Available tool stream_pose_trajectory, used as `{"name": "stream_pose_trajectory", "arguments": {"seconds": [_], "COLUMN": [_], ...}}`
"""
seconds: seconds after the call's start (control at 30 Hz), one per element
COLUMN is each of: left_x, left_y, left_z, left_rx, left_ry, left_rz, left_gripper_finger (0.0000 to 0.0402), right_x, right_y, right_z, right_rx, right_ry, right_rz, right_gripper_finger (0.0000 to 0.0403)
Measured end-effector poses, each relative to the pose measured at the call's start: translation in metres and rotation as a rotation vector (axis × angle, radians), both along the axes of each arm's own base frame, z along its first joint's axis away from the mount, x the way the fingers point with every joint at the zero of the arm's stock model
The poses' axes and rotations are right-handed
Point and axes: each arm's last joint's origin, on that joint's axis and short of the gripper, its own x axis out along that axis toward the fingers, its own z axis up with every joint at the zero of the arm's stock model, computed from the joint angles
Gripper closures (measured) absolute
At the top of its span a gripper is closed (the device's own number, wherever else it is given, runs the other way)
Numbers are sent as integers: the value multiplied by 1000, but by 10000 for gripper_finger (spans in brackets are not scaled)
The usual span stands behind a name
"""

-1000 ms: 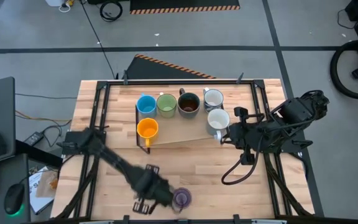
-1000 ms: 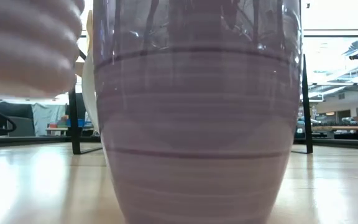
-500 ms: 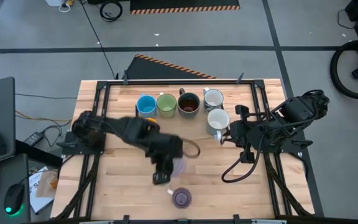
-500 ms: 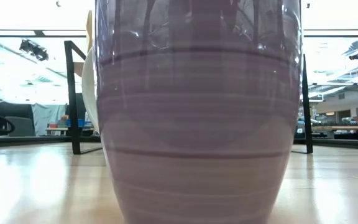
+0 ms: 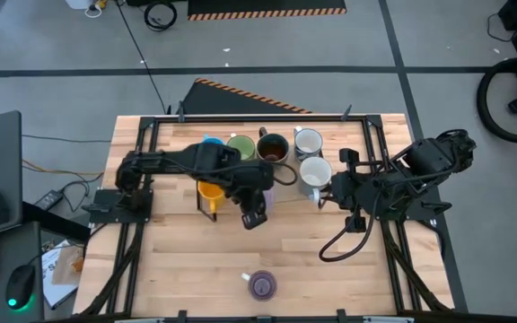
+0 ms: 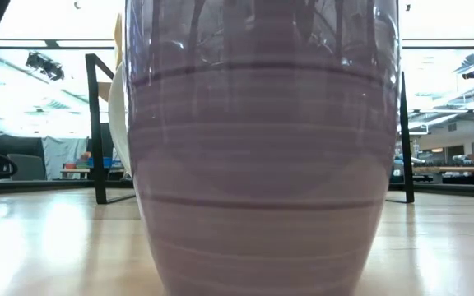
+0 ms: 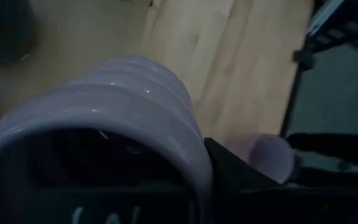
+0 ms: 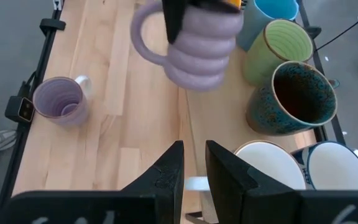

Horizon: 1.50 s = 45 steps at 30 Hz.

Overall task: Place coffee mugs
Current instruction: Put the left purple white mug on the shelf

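High view: six mugs grouped at rack (image 5: 206, 202), left gripper (image 5: 257, 208) pinching ridged purple mug (image 8: 202, 43) aloft beside them, second purple mug (image 5: 261, 285) unplaced near table's front edge.

No legible text, label, brand, number or sign in any view. The mugs carry no readable print. Faint pale marks show along the dark edge nearest the camera in both wrist views; too blurred to read as characters. Striped orange-black strip (image 5: 249, 97) on the floor beyond the worktop: hazard pattern only, no lettering.
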Motion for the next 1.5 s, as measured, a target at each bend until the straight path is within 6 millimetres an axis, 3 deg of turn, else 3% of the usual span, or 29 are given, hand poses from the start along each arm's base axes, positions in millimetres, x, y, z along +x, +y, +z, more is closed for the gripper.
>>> {"name": "stream_pose_trajectory", "arguments": {"seconds": [0.37,0.97,1.37,1.5], "left_x": [20,18,20,21], "left_y": [23,29,30,30], "left_z": [-44,-48,-46,-42], "left_rx": [57,96,134,129], "left_ry": [236,277,242,216], "left_rz": [6,15,34,35], "left_gripper_finger": [362,362,263,249], "right_x": [1,2,2,-4], "right_y": [0,1,1,-2], "right_z": [0,1,1,5], "right_rx": [12,21,27,58], "right_ry": [-7,-22,-20,-23], "right_rz": [-6,-6,-1,10], "right_gripper_finger": [330,330,330,330]}}
